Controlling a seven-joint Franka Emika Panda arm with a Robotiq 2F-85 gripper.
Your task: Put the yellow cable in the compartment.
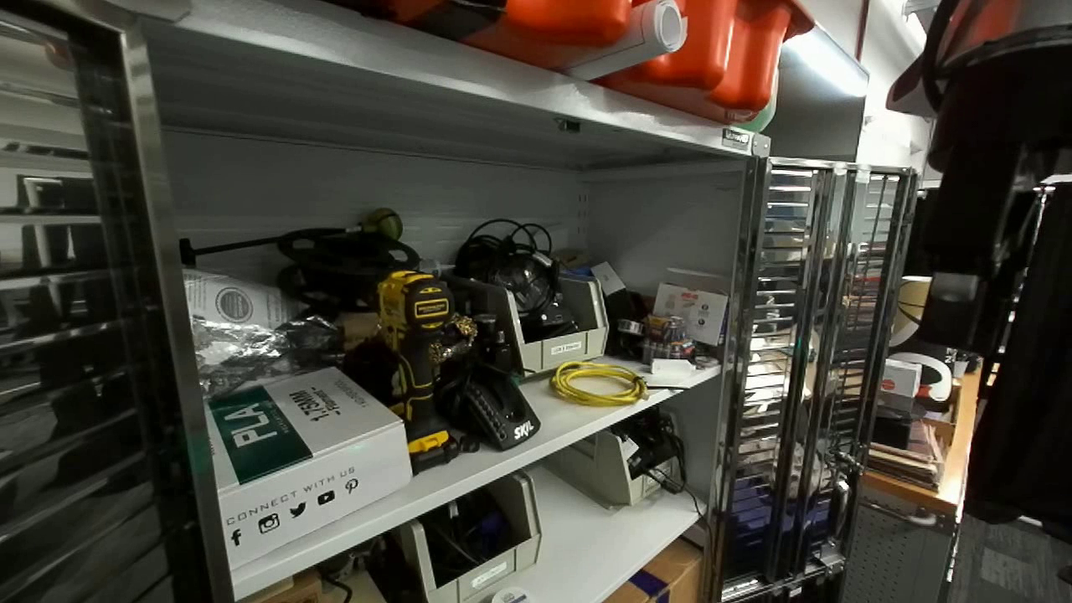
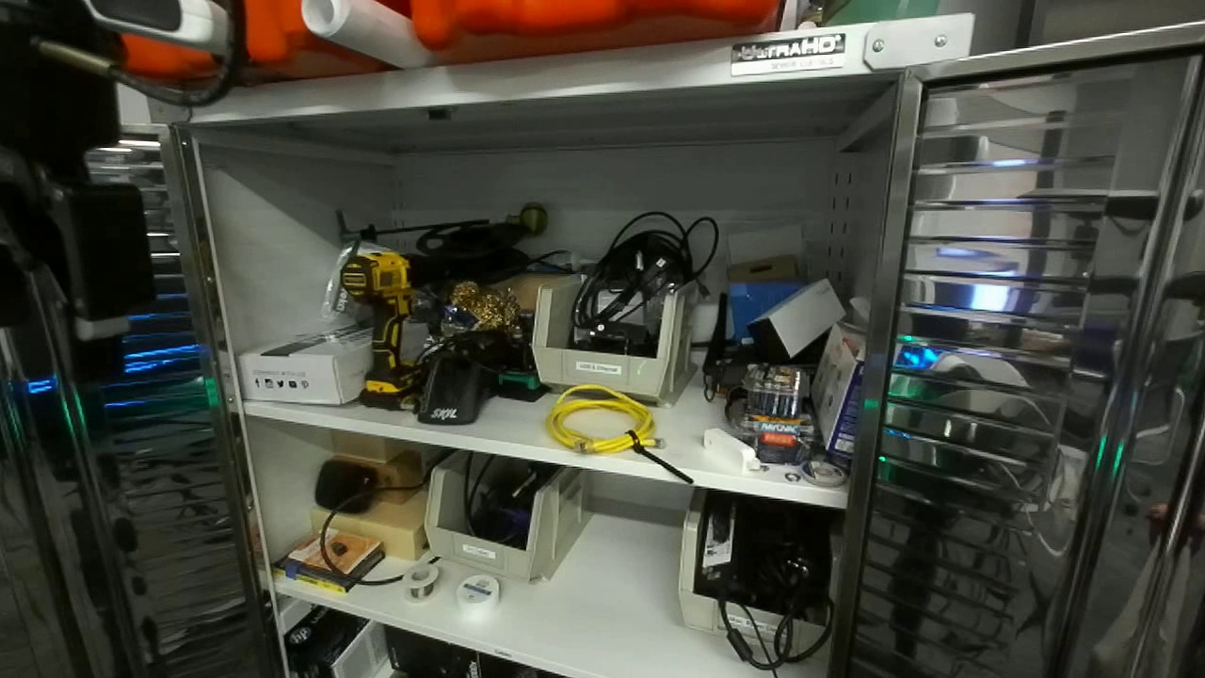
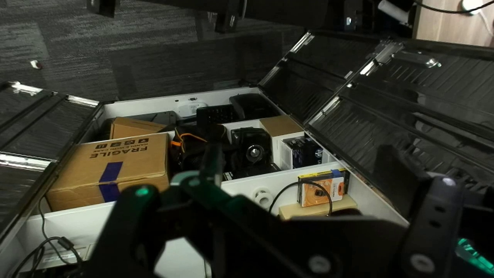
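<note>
The yellow cable (image 1: 589, 397) lies coiled on the upper shelf near its front edge; a black tie holds it (image 2: 576, 437). Just behind it stands a grey open bin (image 2: 563, 365) with a white label and black cables inside, also seen in an exterior view (image 1: 536, 356). The yellow cable and this bin are out of the wrist view. My gripper (image 3: 305, 160) is open with its fingers wide apart and nothing between them. In both exterior views it (image 1: 959, 310) (image 2: 102, 273) is dark, in front of the cabinet and away from the cable.
A yellow drill (image 2: 375, 320), a black SKIL charger (image 2: 452, 388) and a white box (image 1: 318, 452) stand on the same shelf (image 2: 508, 428). Battery packs (image 2: 777, 414) are at its right. Open metal doors (image 2: 998, 377) flank the cabinet. More bins (image 2: 499, 551) stand on the lower shelf.
</note>
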